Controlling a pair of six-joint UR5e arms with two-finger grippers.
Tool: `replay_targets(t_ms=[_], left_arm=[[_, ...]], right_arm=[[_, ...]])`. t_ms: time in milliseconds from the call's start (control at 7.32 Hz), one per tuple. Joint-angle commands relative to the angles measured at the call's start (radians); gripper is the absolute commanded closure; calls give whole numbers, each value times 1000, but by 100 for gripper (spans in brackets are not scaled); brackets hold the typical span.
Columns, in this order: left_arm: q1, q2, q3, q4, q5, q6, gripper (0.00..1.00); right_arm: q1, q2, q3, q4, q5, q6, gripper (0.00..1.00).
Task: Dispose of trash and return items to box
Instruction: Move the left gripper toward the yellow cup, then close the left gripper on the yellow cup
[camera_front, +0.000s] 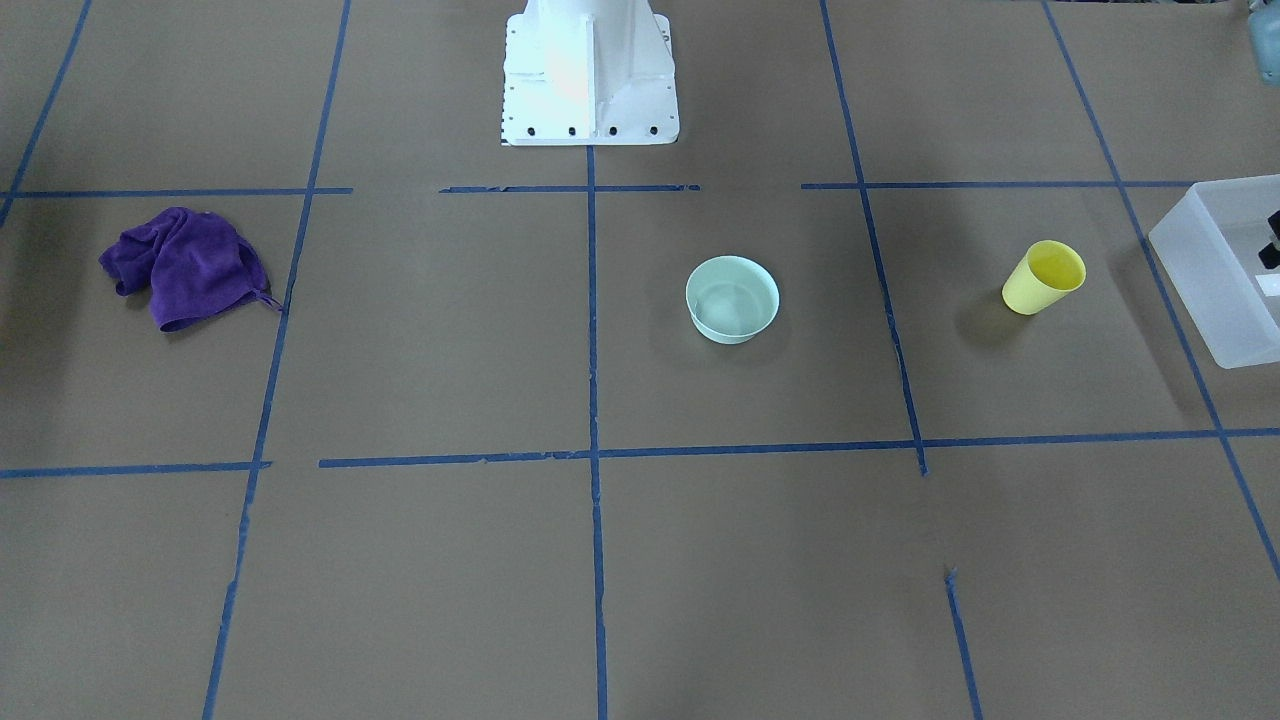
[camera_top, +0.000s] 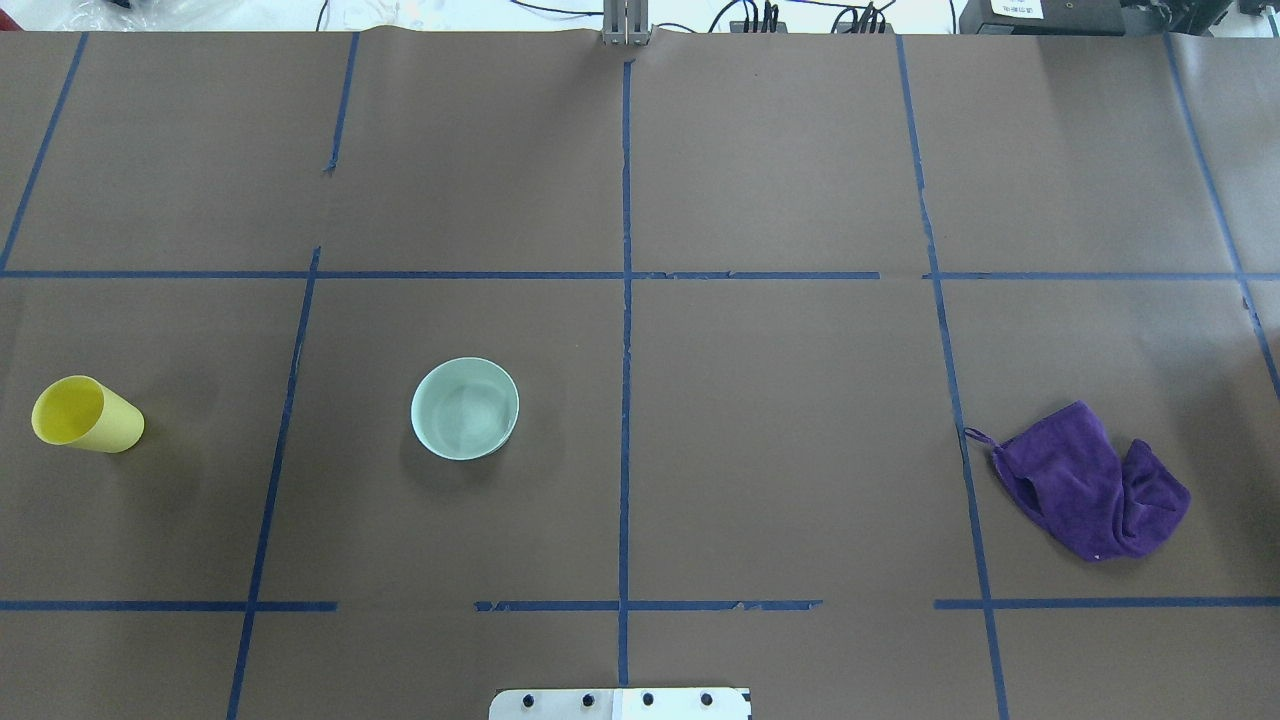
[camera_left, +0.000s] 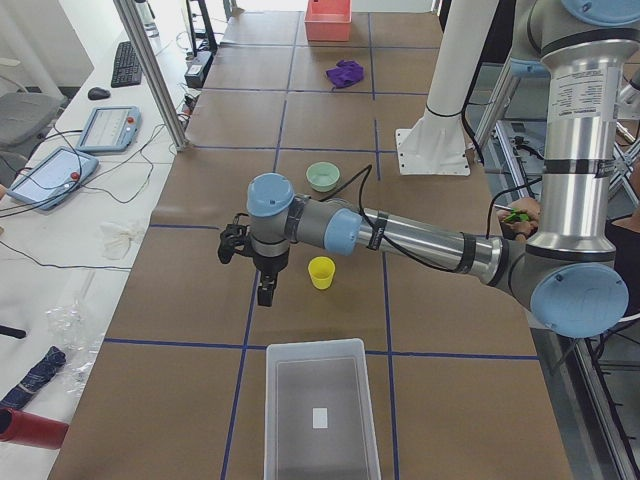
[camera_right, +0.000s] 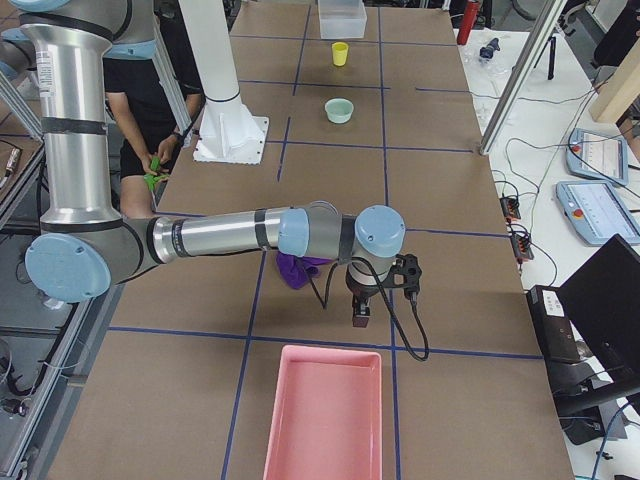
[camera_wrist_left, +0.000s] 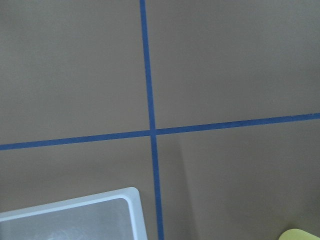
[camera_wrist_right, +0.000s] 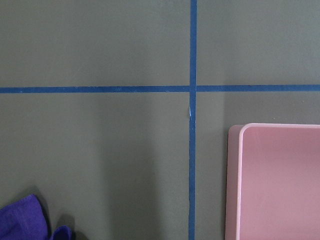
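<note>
Cup (camera_front: 1043, 277), yellow, stands upright on the surface (camera_front: 450, 350) between the mint bowl (camera_front: 732, 299) and the frosted box (camera_front: 1215, 290), apart from both. The left gripper (camera_left: 264, 296) hangs near the cup, and the right gripper (camera_right: 359, 316) hangs near a purple cloth (camera_front: 186, 265). Whether each gripper is spread or pressed together, I cannot tell.

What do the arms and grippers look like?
The left arm and right arm are silver tubes with light-blue joint caps, each trailing a black cable. The left gripper and right gripper are black.
</note>
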Motion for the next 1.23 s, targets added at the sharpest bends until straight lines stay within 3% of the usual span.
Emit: replay_targets(t_ms=[0,547,1093], left_arm=[[158,150,-22,-343,2,-288,0],[318,181,52,-530,31,-485,0],[398,170,110,-570,51,-525,0]], right_arm=[[-1,3,2,2,0,0,0],[-1,17,3,0,2,3,0],[-1,17,9,0,3,1,0]])
